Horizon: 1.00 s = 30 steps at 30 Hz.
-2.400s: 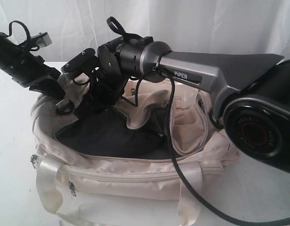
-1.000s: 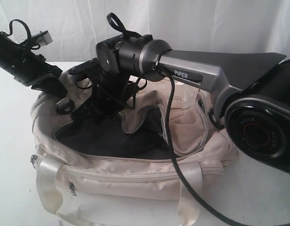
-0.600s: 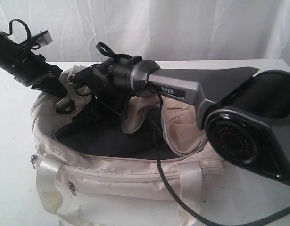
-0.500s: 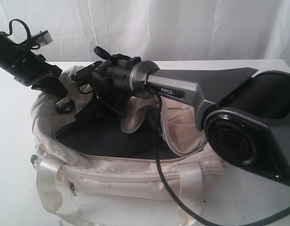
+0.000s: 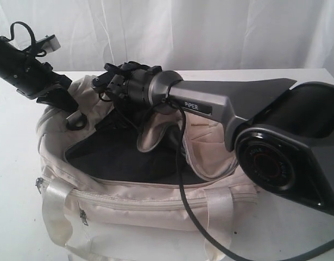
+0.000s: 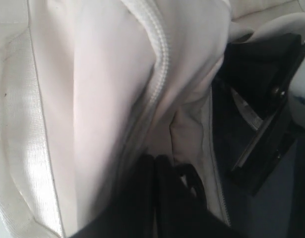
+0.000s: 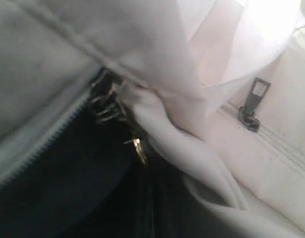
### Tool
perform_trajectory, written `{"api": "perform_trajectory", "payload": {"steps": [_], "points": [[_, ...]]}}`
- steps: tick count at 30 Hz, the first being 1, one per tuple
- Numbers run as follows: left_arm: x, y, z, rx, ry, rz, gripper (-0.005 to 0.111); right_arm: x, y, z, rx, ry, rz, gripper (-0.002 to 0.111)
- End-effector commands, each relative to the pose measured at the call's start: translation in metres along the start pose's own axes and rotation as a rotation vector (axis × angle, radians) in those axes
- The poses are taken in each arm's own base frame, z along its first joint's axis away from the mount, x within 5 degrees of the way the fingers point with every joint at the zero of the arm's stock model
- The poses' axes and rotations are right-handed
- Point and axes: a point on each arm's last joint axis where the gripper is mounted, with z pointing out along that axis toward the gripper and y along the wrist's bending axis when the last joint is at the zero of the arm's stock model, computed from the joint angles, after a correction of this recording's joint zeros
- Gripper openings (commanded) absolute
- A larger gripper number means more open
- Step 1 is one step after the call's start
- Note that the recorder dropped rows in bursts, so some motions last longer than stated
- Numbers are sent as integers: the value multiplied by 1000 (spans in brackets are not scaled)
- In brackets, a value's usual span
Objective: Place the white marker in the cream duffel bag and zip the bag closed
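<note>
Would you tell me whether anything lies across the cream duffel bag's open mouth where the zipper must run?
Yes: a loose flap of the cream duffel bag sags into its mouth, and the black cable from the right arm hangs across it.

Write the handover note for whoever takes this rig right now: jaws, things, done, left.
Left gripper: jaws shut on the end rim of the large cream fabric duffel bag.
Right gripper: jaws shut at the main zipper's gold metal pull; firm grip unconfirmed.
Slim white marker: not visible in any view; the bag's dark inside is partly hidden.
Done: nothing confirmable; the bag gapes open.
Left: check the marker is inside, then pull the zipper closed.
</note>
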Motion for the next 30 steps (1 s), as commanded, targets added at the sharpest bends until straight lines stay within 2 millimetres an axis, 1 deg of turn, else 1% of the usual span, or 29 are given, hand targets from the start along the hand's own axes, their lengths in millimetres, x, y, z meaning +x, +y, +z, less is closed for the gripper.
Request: {"api": "perform_trajectory", "payload": {"steps": [1, 3, 6, 11, 13, 21, 27, 29, 30], "points": [[2, -1, 3, 17, 11, -9, 0, -6, -1, -15, -41, -1, -58, 0], [2, -1, 3, 14, 7, -9, 0, -8, 1, -24, -90, 14, -106, 0], [2, -1, 3, 11, 4, -9, 0, -5, 2, -34, -146, 70, -182, 0], [2, -1, 3, 11, 5, -4, 0, 10, 0, -40, -163, 245, -309, 0], [2, -1, 3, 11, 5, -2, 0, 12, -1, -41, -165, 269, -342, 0], [1, -1, 3, 7, 0, -2, 0, 11, 2, -40, -192, 245, -346, 0], [0, -1, 3, 12, -15, -19, 0, 7, 7, -56, -299, 229, -371, 0], [-2, -2, 2, 23, -26, -22, 4, 4, 7, -59, -299, 208, -368, 0], [-3, -3, 2, 30, -37, -29, 9, 3, 6, -60, -299, 200, -366, 0]]}}
